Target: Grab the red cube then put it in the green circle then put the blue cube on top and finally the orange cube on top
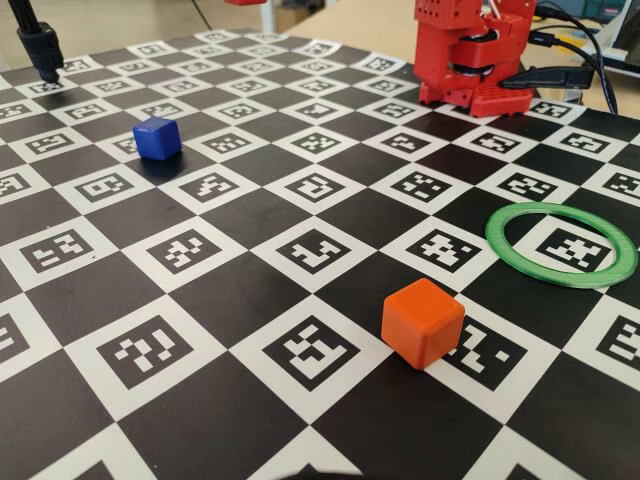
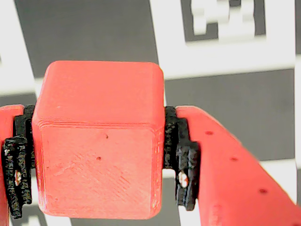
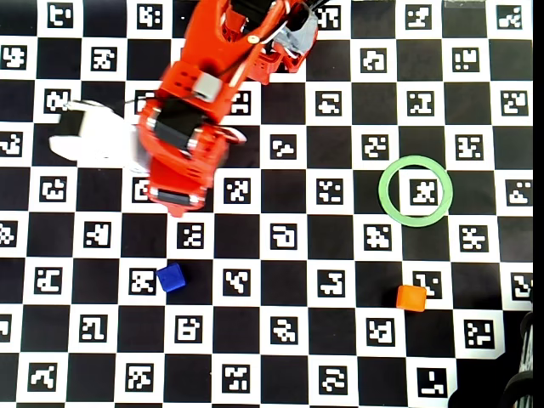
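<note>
While hand (image 2: 101, 160) clamps red cube (image 2: 99, 141), green circle (image 3: 416, 190) unoccupied, open board around.

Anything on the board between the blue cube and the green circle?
No, in the overhead view only bare checkerboard lies between the blue cube and the green circle.

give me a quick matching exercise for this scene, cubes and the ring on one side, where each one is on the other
Things:
1. red cube
2. blue cube
3. orange cube
4. green circle

Places:
A. lying flat on the board with nothing inside it
B. held between the claw fingers
C. on the board near the ring, overhead view
D. on the board just below the arm, overhead view

Pairs: 1-B, 2-D, 3-C, 4-A
</note>
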Available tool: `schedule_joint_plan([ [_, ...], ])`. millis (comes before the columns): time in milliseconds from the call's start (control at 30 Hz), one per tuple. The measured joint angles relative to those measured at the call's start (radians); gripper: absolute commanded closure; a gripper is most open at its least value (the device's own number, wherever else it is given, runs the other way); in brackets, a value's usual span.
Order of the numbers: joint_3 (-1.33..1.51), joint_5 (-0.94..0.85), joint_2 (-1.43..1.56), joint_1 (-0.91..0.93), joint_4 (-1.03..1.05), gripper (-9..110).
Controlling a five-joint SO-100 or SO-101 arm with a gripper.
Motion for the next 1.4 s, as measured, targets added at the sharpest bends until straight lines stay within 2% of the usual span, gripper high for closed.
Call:
schedule_joint_plan([
  [667, 0.069, 0.509, 0.138, -0.638, 0.008, 103],
  [1100, 0.117, 0.755, 0.123, -0.881, -0.123, 102],
  [1400, 0.094, 0.804, -0.038, -1.000, -0.173, 102],
])
